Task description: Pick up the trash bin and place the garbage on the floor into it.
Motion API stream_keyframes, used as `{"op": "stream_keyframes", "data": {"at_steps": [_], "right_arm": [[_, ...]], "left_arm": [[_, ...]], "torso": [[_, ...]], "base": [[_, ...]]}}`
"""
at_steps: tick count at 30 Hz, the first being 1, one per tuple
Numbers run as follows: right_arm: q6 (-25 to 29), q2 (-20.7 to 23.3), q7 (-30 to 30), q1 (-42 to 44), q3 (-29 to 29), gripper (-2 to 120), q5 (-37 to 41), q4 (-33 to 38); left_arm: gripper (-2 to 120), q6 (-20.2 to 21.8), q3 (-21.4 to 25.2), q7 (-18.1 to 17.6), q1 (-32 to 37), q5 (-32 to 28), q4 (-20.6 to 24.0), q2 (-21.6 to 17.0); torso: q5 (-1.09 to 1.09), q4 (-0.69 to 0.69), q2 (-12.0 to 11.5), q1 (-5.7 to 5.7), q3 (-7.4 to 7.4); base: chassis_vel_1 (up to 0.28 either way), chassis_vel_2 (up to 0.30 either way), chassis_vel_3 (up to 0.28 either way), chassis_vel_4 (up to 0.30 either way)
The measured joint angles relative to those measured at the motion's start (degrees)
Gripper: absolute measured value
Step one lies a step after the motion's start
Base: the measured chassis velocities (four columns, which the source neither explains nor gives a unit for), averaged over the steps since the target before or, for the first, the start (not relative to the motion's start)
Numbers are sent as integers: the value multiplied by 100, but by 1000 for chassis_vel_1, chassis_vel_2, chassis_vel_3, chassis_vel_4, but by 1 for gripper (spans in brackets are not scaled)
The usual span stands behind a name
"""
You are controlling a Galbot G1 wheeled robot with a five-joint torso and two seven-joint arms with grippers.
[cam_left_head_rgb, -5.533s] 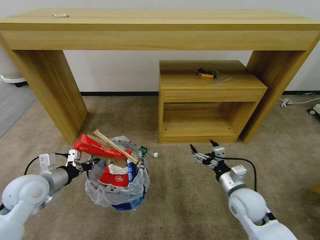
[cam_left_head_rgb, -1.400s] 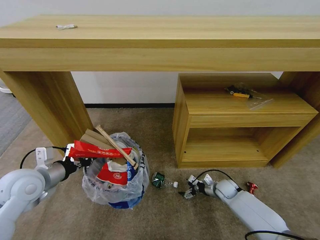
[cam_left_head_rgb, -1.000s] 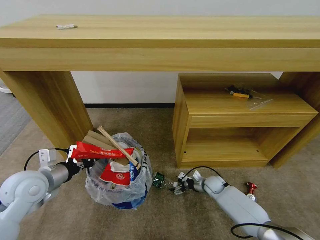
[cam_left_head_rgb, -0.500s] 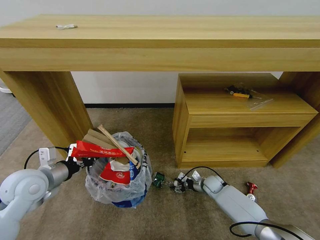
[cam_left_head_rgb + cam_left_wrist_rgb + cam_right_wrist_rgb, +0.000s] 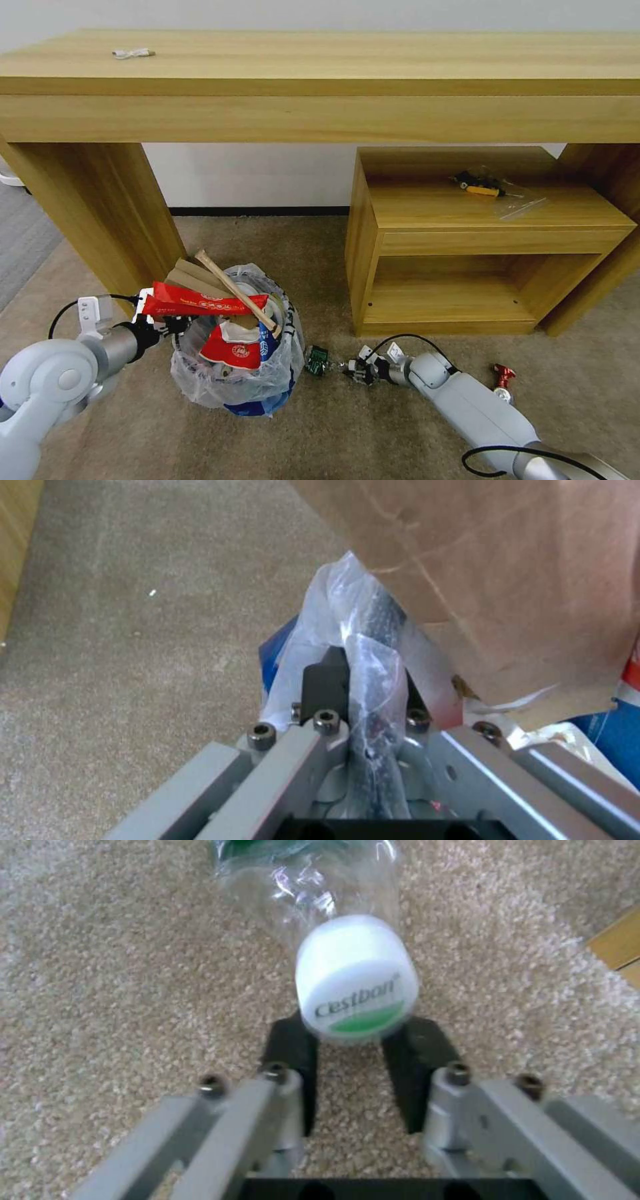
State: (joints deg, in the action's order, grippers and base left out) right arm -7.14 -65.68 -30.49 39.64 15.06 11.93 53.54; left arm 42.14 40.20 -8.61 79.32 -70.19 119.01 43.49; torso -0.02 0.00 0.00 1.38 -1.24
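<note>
2 pieces of garbage are left in reach: a small red thing and the small bottle [image 5: 320, 361], lying on the floor [image 5: 373, 440] at about 3 o'clock from the trash bin [image 5: 233, 363]. A moment ago the right pincer [image 5: 352, 371] was spread open just short of the bottle's white cap; it has since slid forward along the carpet and narrowed. In the right wrist view the 2 black fingers [image 5: 293, 1050] flank the cap [image 5: 357, 977], partly open, and I cannot tell whether they already press on it. I judge the grasp not yet secure, so the lift toward the bin has to wait. The cap is round and slick and the bottle body is thin, so it may squirt out if pinched off-centre.

The left pincer [image 5: 363, 677] stays clamped on the bin's rim and its plastic liner, at 9 o'clock of the bin, keeping it just beside the worktop's leg [image 5: 100, 213]. The bin is heaped with a red wrapper [image 5: 200, 305], a stick [image 5: 233, 290] and cardboard [image 5: 190, 275]. Something small and red [image 5: 503, 375] lies on the carpet at 3 o'clock of the right arm.
</note>
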Motion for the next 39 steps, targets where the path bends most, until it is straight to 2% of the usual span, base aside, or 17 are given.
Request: {"op": "stream_keyframes", "data": {"at_steps": [2, 4, 6, 7, 8, 13, 16, 17, 20, 25, 28, 30, 32, 34, 36, 37, 39], "right_arm": [[0, 2, 1, 4, -4, 20, -1, 4], [0, 6, 1, 22, -24, 10, -20, 26], [0, 7, 1, 24, -27, 8, -24, 30], [0, 13, 2, 34, -38, 1, -34, 43], [1, 23, 4, 46, -48, 0, -42, 60], [2, 166, 20, 146, -135, 0, -137, 246], [-55, 616, 38, 276, -168, 0, -239, 683], [-55, 616, 38, 276, -168, 0, -239, 683], [-65, 879, -39, 297, -133, 12, -242, 1008], [-22, 906, -141, 226, -105, 22, -242, 1063], [56, 841, -296, 22, 42, 41, -242, 1032], [67, 817, -314, -14, 90, 44, -241, 1010], [96, 598, -384, -192, 323, 56, -219, 866], [102, 506, -414, -243, 381, 59, -218, 806], [112, 236, -452, -375, 535, 71, -224, 629], [112, 236, -452, -375, 535, 71, -224, 629], [189, -39, -509, -495, 650, 79, -367, 328]], "left_arm": [[0, 0, 0, -1, 0, 0, 1, -1], [0, 0, 1, -3, 0, 0, 9, -5], [0, 0, 0, -4, -1, 0, 11, -6], [0, 0, 0, -5, -1, 0, 16, -7], [0, 0, 1, -5, -2, 0, 20, -8], [0, 0, -3, -12, -2, 2, 26, 18], [0, 0, -2, -17, 0, 9, 48, 50], [0, 0, -2, -17, 0, 9, 48, 50], [0, -1, 17, -17, 0, 12, 54, 69], [0, 0, 22, -15, 0, 26, 50, 93], [0, 0, 8, -14, -2, 49, 43, 124], [0, 0, 3, -13, -2, 52, 43, 125], [0, 0, -16, -12, -16, 56, 37, 126], [0, 0, -17, -11, -19, 56, 32, 126], [0, 0, -17, -7, -19, 58, 14, 126], [0, 0, -17, -7, -19, 58, 14, 126], [0, 0, -18, 0, -18, 69, 1, 151]], "torso": [[0, 0, 0, 0, 0], [0, 0, 0, 0, 0], [0, 0, 0, 0, 0], [0, 0, 0, -1, 0], [0, 0, 0, -1, 0], [0, 0, 0, -1, 0], [0, -1, 0, -1, 0], [0, -1, 0, -1, 0], [-2, -3, 0, -1, 0], [2, -2, 1, -1, 0], [-2, 1, 1, -1, 0], [0, 1, 1, 0, 0], [0, 0, 1, -1, 0], [0, 0, 1, 0, 0], [0, 1, 1, 0, 0], [0, 1, 1, 0, 0], [-1, 1, 1, 0, 0]], "base": [[0, 0, 0, 0], [0, 0, 0, 0], [0, 0, 0, 0], [0, 0, 0, 0], [0, 0, 0, 0], [0, 0, 0, 0], [0, 0, 0, 0], [0, 0, 0, 0], [0, 0, 0, 0], [0, 0, 0, 0], [0, 0, 0, 0], [0, 0, 0, 0], [0, 0, 0, 0], [0, 0, 0, 0], [0, 0, 0, 0], [0, 0, 0, 0], [0, 0, 0, 0]]}}
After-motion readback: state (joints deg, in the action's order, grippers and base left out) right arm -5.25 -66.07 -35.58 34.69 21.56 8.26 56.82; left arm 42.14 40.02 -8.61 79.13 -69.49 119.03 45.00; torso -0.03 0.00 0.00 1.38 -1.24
